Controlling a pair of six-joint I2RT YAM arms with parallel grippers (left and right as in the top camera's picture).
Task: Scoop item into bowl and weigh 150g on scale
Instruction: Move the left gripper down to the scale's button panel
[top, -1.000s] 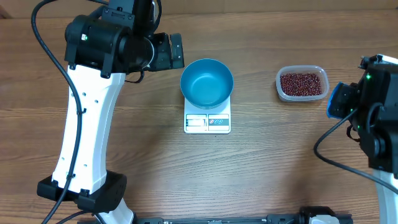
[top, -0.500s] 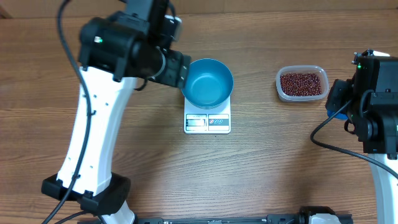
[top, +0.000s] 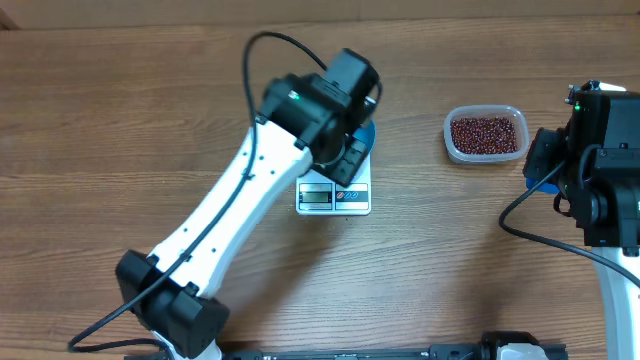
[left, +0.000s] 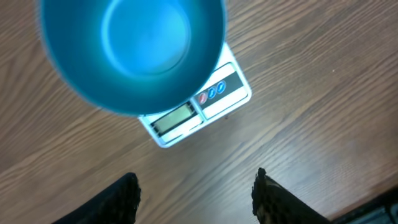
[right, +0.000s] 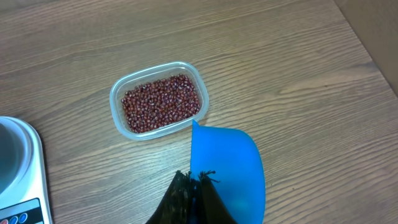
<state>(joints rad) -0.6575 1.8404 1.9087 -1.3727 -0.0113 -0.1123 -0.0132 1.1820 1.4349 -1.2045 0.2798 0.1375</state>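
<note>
Biggest change from a second ago: the left arm (top: 250, 190) was parked over the left side of the bench (top: 120, 110), and now it's swung right across and sits over the bowl (left: 134, 50). From overhead it hides nearly all of the bowl, with only a blue sliver showing at the right edge. The left tool (left: 196, 199) has its fingers apart with nothing between them, just bare wood and the scale (left: 193, 115) below. The right arm (top: 600, 190) shifted a bit early on but hasn't budged in the last half second. Bowl, scale and tub (top: 448, 140) are exactly where they were.

The bowl is round, deep and bright blue, smooth blue inside, a bit blurry in the left wrist view. It's sitting on the scale and overhangs it, so only the front strip sticks out: grey display on the left and buttons beside it. Can't read the display.

The tub is clear plastic, off to the right of the scale and well apart from it. The right tool (right: 193, 186) is clamped on a small blue scoop (right: 230, 162), which hangs just beside the tub. The beans (top: 486, 134) are all in the tub, tiny dark red-brown ovals in a loose layer.
</note>
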